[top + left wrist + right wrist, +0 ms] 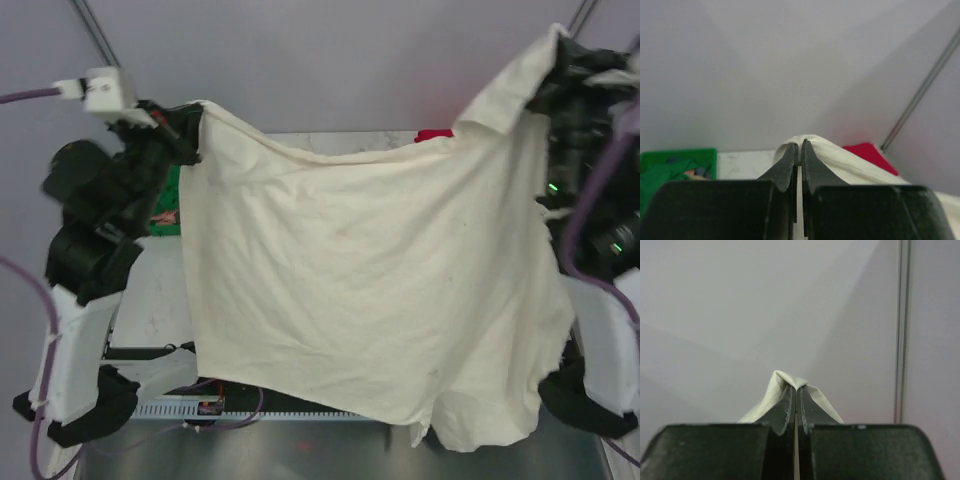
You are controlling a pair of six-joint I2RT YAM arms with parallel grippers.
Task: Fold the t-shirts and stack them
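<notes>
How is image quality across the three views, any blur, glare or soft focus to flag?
Top external: even soft light, no glare, the large cream-white cloth t-shirt reads clearly. Left wrist: the left claw is soft-edged, and the bright red cloth and green plastic crate behind it are blurred. Right wrist: the right claw and the pinched cream fabric are sharper, weave visible.

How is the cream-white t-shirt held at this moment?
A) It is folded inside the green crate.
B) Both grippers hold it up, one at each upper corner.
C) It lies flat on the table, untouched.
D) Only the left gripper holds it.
B: the left gripper and the right gripper are each shut on the cream-white t-shirt, which hangs spread between them.
</notes>
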